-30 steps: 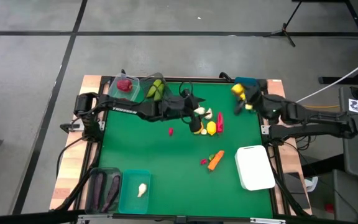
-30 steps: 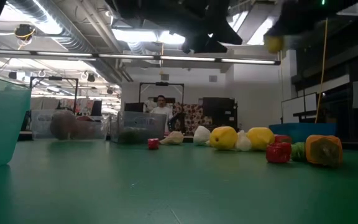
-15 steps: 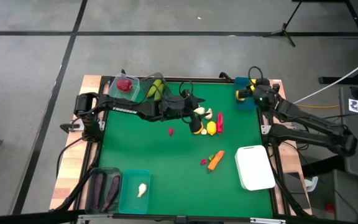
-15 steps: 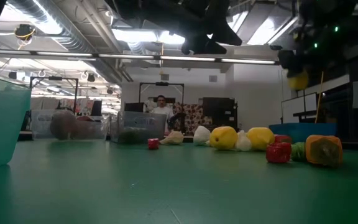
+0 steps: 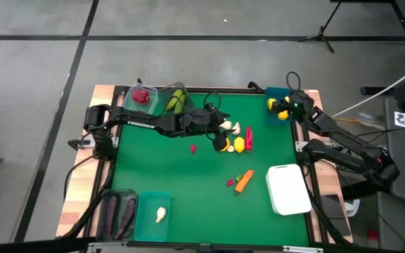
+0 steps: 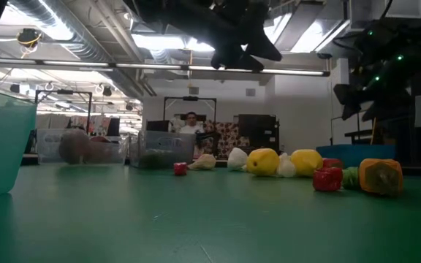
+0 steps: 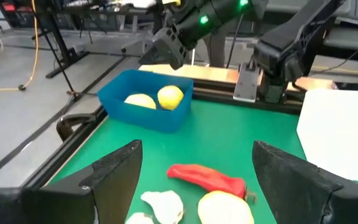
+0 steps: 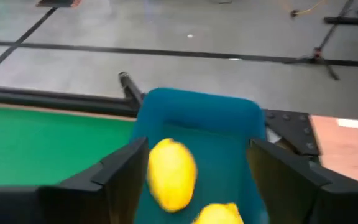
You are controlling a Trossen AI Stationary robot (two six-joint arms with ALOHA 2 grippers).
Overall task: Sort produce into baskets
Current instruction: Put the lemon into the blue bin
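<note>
My right gripper (image 5: 285, 107) hangs open over the blue tub (image 8: 197, 121) at the table's far right corner. Two yellow lemons (image 7: 170, 96) (image 7: 140, 101) lie in that tub, free of the fingers. My left gripper (image 5: 221, 124) is open and empty above the pile in the middle of the table: a lemon (image 5: 239, 145), garlic bulbs (image 5: 226, 126), a red pepper (image 7: 207, 179) and a second lemon (image 5: 221, 143). A carrot (image 5: 243, 181) and small red pieces (image 5: 230, 183) (image 5: 193, 148) lie nearer on the green mat.
At the far left stand a clear tub with a red fruit (image 5: 140, 95) and a tub of cucumbers (image 5: 176, 100). At the near left stand a grey tub with eggplants (image 5: 116, 211) and a teal tub with garlic (image 5: 160, 214). A white tray (image 5: 288, 188) lies near right.
My right gripper has carried a lemon toward the table's far right corner and down over the blue tub, then let go. The lemon now lies in the tub beside the other one.
</note>
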